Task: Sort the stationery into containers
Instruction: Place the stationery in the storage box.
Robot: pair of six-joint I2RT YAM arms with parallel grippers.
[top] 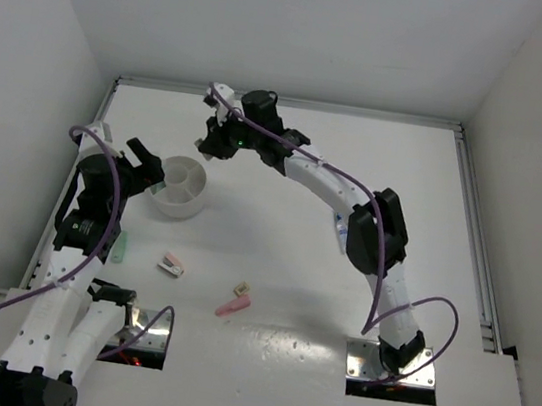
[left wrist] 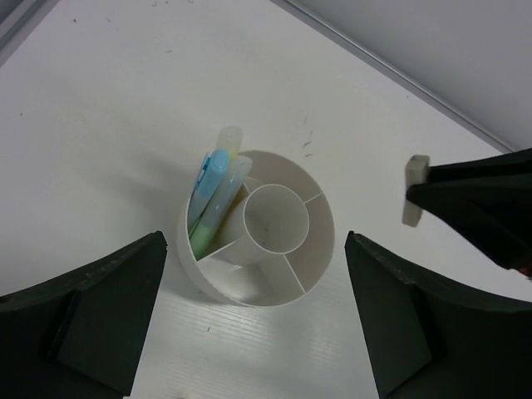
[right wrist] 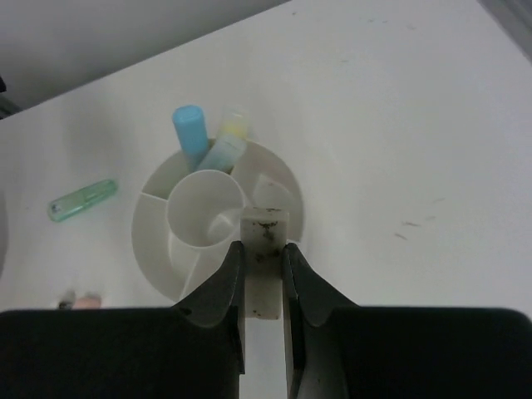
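Note:
The white divided bowl (top: 180,188) stands at the back left. One compartment holds light-blue (left wrist: 214,174), yellow (left wrist: 229,138) and green (left wrist: 202,233) sticks. My right gripper (right wrist: 263,245) is shut on a small smudged white block (right wrist: 265,233) and holds it above the bowl's rim (right wrist: 154,187); the block also shows in the left wrist view (left wrist: 414,189). My left gripper (left wrist: 256,241) is open and empty, its jaws wide, well above the table and to the left of the bowl (left wrist: 316,274). In the top view the left gripper (top: 153,168) is at the bowl's left and the right gripper (top: 208,146) behind it.
On the table nearer the arms lie a green stick (top: 122,246), a pink-white stapler-like piece (top: 172,266), a tan block (top: 241,288) and a pink stick (top: 232,306). The green stick also shows in the right wrist view (right wrist: 81,200). Walls enclose the table on the left, back and right.

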